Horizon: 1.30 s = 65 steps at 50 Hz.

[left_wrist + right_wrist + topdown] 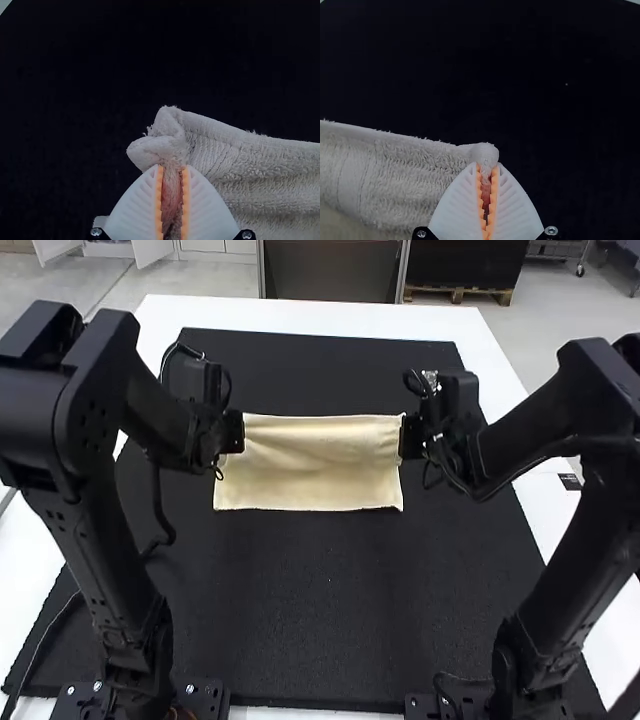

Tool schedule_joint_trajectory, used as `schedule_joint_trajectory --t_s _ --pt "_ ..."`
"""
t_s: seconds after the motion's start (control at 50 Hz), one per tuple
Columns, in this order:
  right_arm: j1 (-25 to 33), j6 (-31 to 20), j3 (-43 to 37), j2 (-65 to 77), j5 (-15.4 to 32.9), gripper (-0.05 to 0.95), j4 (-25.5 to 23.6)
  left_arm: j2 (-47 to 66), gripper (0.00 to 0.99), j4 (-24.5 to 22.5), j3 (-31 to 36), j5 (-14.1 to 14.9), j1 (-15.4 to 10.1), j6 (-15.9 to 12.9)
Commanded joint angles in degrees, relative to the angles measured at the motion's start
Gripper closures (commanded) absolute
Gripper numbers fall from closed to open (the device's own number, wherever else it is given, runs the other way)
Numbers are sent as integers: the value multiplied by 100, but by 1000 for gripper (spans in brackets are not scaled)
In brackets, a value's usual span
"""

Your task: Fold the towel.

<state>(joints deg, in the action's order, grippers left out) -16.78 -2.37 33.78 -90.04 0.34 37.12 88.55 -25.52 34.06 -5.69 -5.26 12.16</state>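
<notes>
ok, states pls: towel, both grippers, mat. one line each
towel: spread wide between the grippers, shallow creases, far corners held; folded or single layer, can't tell
left gripper: shut on the far left corner, cloth bunched past its tips
right gripper: shut on the far right corner
black mat: flat on the table

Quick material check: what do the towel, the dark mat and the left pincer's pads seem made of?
Towel: likely cotton terry, soft and matt, judging by its looped pile and fuzzy edge.
Dark mat: perhaps felt or foam; its dull, faintly grainy face leaves that open.
Left pincer's pads: probably rubber or flexible plastic, orange with moulded-looking teeth.
</notes>
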Motion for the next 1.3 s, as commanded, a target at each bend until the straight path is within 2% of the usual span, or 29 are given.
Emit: schedule_joint_trajectory --t_s 0.0,0.68,0.88,1.04,1.28 --pt "34 -18 -73 -75 344 887 49 57 882 -59 -31 -327 69 -100" --pt "16 -53 -126 -638 318 887 251 567 882 -252 -58 -327 69 -135" --pt "16 -53 -152 -787 318 887 418 646 882 -436 -137 -327 69 -170" --pt "-1 -62 -152 -831 309 887 418 690 882 -551 -190 -353 69 -267" --pt "-1 -79 -152 -1007 300 887 436 786 880 -621 -190 -371 69 -258"
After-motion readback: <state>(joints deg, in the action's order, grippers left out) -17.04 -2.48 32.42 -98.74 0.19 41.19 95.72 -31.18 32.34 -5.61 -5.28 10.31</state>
